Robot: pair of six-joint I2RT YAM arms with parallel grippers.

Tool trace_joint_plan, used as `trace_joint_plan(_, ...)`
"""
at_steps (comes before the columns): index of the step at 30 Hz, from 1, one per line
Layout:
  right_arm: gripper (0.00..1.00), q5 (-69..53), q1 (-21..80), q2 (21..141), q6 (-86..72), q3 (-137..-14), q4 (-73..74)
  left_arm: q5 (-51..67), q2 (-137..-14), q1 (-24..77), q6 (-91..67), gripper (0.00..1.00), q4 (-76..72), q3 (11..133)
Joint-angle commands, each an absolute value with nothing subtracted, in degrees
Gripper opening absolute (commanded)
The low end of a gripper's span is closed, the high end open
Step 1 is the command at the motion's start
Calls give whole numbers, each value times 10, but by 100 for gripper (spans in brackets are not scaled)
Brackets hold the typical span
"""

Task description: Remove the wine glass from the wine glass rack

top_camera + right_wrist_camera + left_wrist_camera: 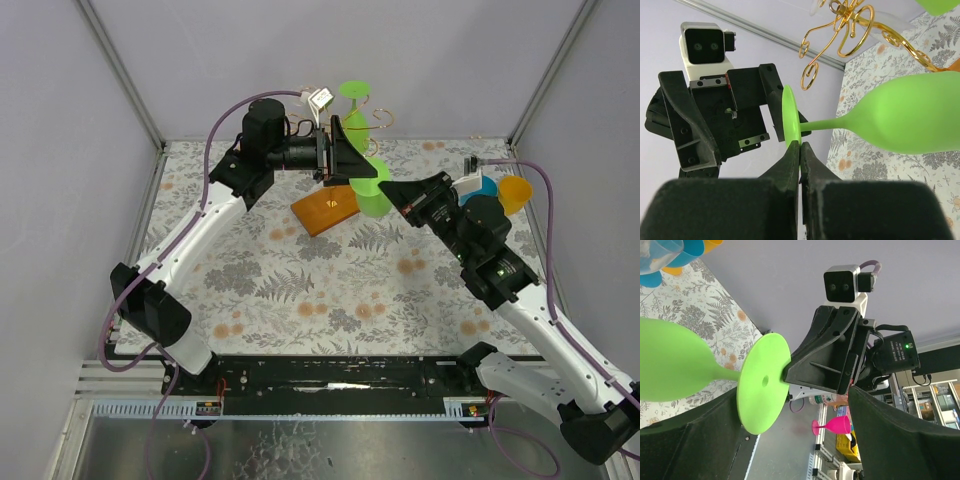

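Note:
A lime-green wine glass (910,120) hangs upside down in the air, its round foot (762,382) pointing up. My right gripper (800,145) is shut on the rim of that foot; in the top view it (386,188) sits beside the green bowl (373,197). My left gripper (792,400) is open, its two fingers standing either side of the foot without touching it. The gold wire wine glass rack (850,30) rises behind the glass, on its orange base (322,212).
A second green glass (353,90) hangs foot-up on the rack's far side, and a clear glass (890,20) hangs there too. Blue (480,186) and orange (515,193) cups stand at the table's right edge. Grey walls enclose the floral table (300,290).

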State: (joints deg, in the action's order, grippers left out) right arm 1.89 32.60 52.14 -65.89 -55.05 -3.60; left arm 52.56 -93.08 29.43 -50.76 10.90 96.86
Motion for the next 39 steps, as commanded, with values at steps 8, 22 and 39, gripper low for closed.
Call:
trace_joint_plan(8,0,27,329,521,-647,-536,-120,567,-939,295,-542,50,49,978)
trace_joint_plan(22,10,75,329,474,-645,-512,-78,588,-951,294,-594,0,-4,983)
trace_joint_plan(39,87,180,329,483,-592,-711,298,596,-997,347,-218,0,261,1139)
